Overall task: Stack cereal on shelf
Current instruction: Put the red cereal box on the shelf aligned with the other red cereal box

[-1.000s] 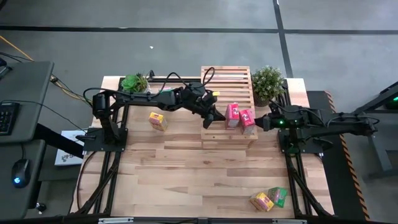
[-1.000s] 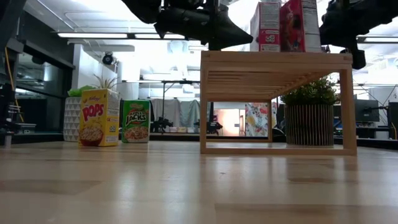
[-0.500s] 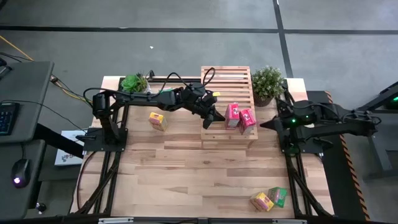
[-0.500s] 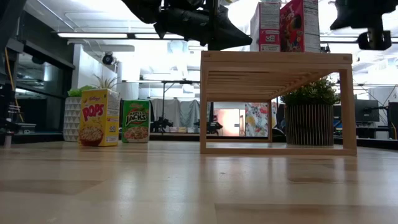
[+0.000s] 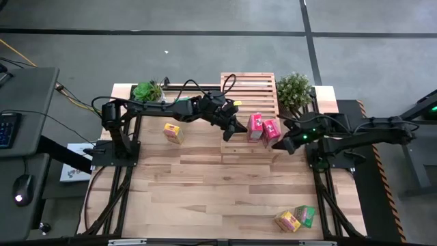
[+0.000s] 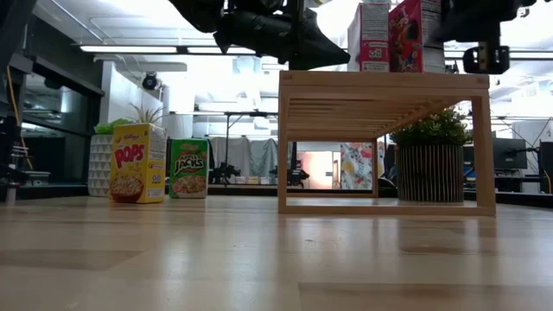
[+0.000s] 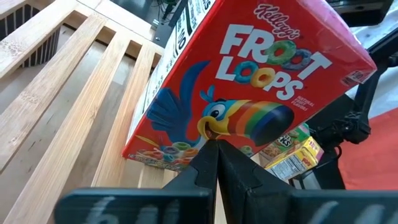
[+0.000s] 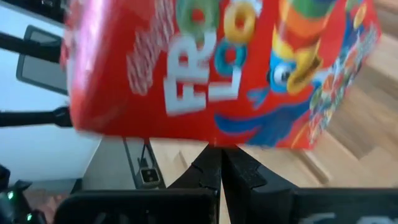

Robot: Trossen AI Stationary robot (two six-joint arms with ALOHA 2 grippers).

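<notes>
two red cereal boxes (image 5: pixel 263 128) — upright, side by side | slatted shelf (image 5: pixel 248 89)

left tool (image 5: pixel 227 134) closed | right tool (image 5: pixel 276 145) closed, both raised

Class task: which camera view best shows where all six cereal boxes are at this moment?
The high view: two red boxes stand on the shelf, a yellow box left of it, a yellow and green pair near the front edge. The low view shows four boxes; each wrist view shows mainly one red box.
</notes>
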